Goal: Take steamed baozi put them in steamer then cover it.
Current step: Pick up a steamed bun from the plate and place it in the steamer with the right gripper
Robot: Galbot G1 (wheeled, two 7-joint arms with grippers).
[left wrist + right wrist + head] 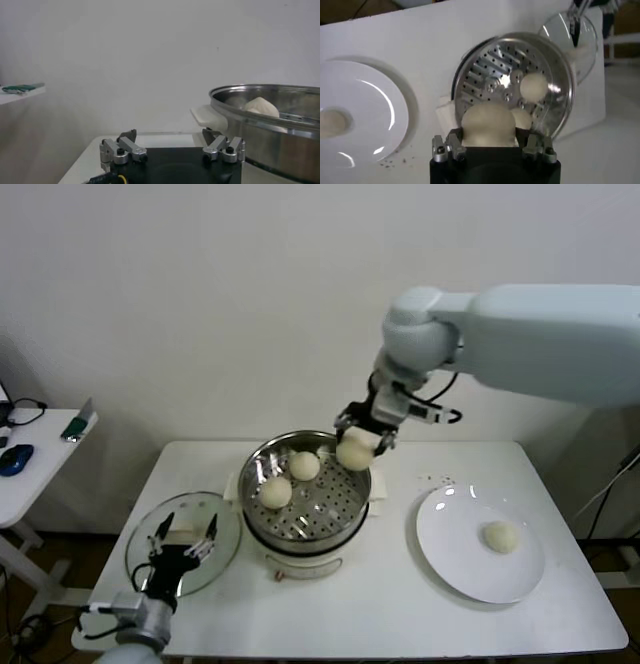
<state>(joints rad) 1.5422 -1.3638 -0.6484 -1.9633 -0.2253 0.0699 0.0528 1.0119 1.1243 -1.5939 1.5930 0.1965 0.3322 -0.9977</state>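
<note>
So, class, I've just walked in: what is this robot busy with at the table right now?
The right gripper holds a round cream-white dough bun just above the far rim of the shiny steel steamer basket, where two more buns already sit. A fourth bun waits on the flat white plate. The clear glass lid lies on the table to the left of the steamer, and the left gripper hovers open over it, not gripping it.

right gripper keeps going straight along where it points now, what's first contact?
Likely the steamer floor: right gripper, shut on a baozi, points down into the basket; bare perforated steel seems ahead, though two buns sit close and depth is unclear.
</note>
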